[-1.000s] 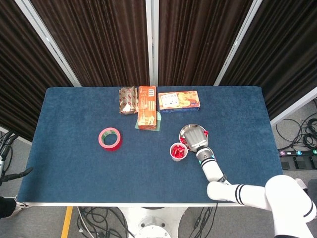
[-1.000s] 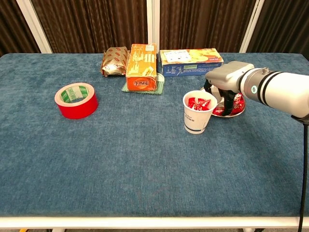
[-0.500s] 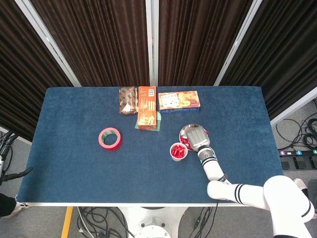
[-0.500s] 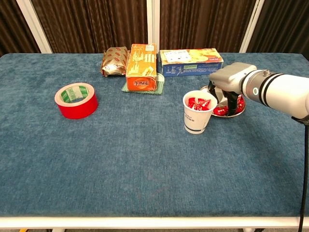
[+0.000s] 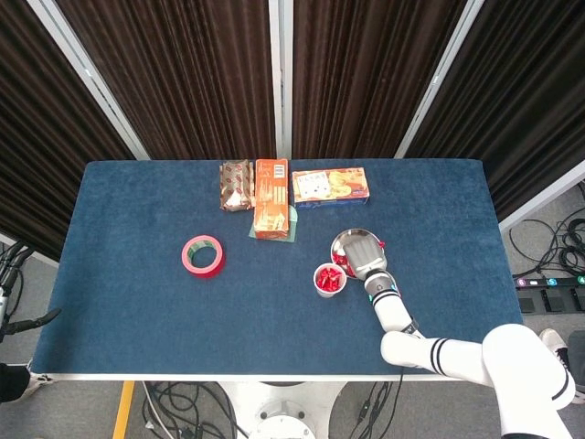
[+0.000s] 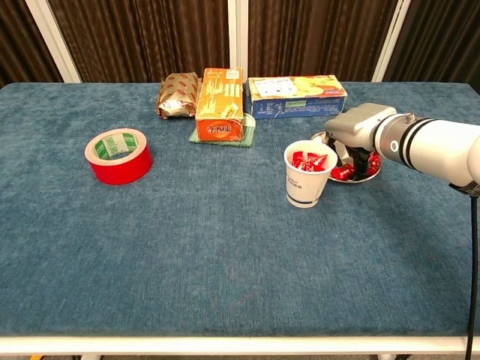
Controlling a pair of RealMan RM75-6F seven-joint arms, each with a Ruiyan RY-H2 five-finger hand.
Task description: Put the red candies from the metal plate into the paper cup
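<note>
My right hand [image 6: 358,131] hovers over the metal plate [image 6: 369,174], fingers down among red candies [image 6: 343,172]; grip hidden, can't tell.

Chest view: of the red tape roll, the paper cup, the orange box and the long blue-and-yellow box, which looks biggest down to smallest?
1. Long blue-and-yellow box
2. Orange box
3. Red tape roll
4. Paper cup

The tape roll and cup look close; the boxes sit farther back, so they may be larger than they appear.

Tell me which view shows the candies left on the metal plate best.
Chest view: red candies lie visible on the metal plate under the right robot hand. In head view the hand covers most of the plate; only slivers of red show.
</note>
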